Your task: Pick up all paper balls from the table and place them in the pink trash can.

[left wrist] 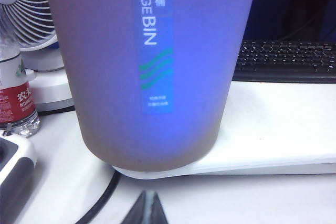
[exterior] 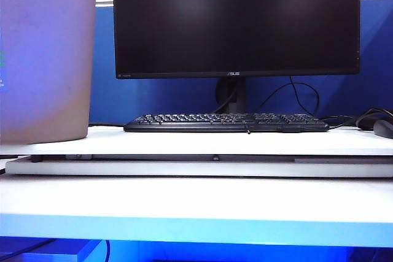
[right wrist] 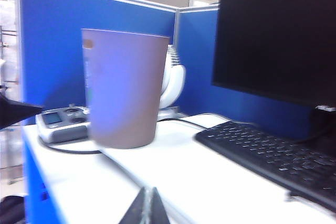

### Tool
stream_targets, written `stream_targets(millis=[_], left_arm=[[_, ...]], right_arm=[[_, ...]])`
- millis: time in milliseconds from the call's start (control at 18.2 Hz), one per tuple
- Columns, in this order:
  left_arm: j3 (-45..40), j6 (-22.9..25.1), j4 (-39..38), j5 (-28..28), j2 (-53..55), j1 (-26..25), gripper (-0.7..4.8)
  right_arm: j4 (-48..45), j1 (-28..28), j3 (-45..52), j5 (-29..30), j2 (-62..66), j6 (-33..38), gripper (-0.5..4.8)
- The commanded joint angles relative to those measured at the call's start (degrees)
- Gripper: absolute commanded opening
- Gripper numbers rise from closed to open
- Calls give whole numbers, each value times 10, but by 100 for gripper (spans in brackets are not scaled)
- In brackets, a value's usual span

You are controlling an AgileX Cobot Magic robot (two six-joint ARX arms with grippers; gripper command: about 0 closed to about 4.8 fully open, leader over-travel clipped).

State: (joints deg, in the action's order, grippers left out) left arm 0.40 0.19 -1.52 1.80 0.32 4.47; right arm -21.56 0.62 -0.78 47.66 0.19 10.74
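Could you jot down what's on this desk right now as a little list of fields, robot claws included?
Bin: pink trash can upright at the table's left, on the raised board
Paper balls: none visible in any view
Keyboard: black keyboard before the monitor
Beside bin: fan, water bottle
Left gripper: shut, low, close before the bin
Right gripper: shut, empty, facing bin and keyboard

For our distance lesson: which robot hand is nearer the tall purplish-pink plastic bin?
The shut left hand: the bin fills its view; the shut right hand sees it whole.
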Motion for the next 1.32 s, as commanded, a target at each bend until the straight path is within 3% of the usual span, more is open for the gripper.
stream_targets(millis=[55,824,934,1044,1154,1319], left_arm=[[0,-2,3,2,-1,0,-4],[0,-2,3,2,-1,0,-4],[0,-2,3,2,-1,0,-4],[0,-2,3,2,-1,0,-4],[0,-2,3,2,-1,0,-4],[0,-2,3,2,-1,0,-4]], right_arm=[[8,9,6,3,-1,2,-4],[34,-45,6,-9,-1,3,-4],[56,-46,6,-79,-1,0,-4],[134,-46,6,-259,-1,9,-4],[177,-46,6,-382,-1,9,-4],[202,-61,6,-480,-1,5,-4]])
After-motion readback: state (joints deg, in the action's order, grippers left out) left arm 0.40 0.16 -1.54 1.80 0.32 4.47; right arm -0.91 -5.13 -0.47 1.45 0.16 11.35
